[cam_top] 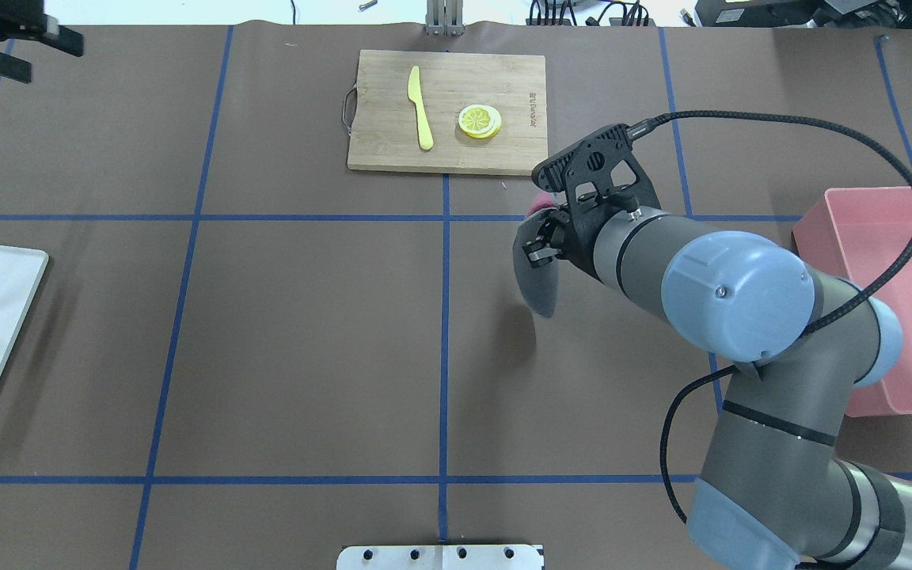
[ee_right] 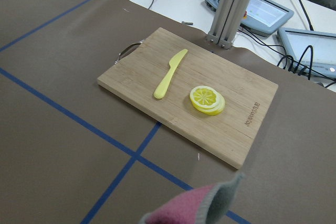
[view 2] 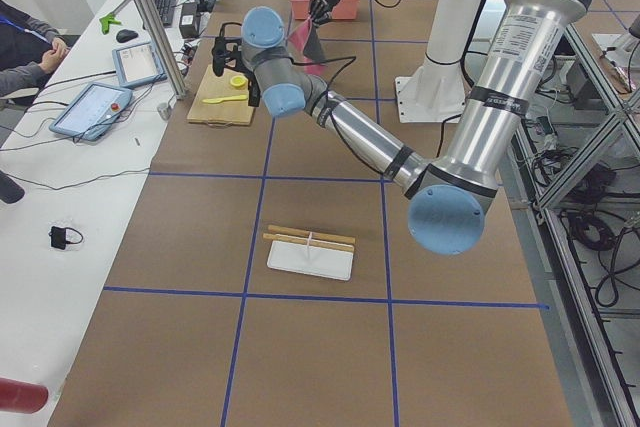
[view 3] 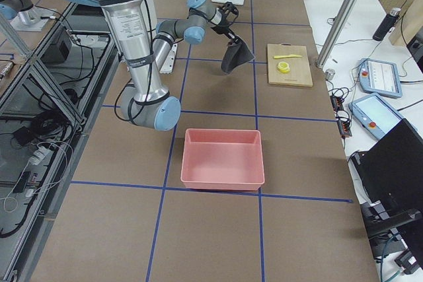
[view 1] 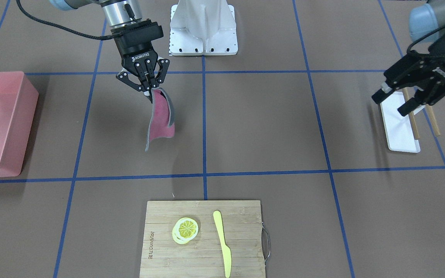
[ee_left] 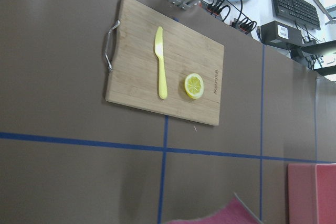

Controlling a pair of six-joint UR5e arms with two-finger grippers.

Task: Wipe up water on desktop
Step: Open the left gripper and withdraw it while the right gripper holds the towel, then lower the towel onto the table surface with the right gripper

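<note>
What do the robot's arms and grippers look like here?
The left arm and right arm are silver-grey tubes with light-blue joint caps. The left gripper and right gripper are black, with linked fingers; the right bears white ROBOTIQ lettering. A black braided cable loops to the right wrist.

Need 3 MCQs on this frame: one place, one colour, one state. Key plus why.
1. Where does the yellow knife lie?
A. on the cutting board
B. on the floor
C. in a gripper

2. What colour is the bin?
A. blue
B. pink
C. green

3. How is the right gripper?
A. open, empty
B. shut on the cloth
C. shut on the knife

Key:
1 A, it lies flat on the board beside the lemon slices.
2 B, its walls are pink in every exterior view.
3 B, it pinches the cloth's top edge, and the rest hangs below.
</note>
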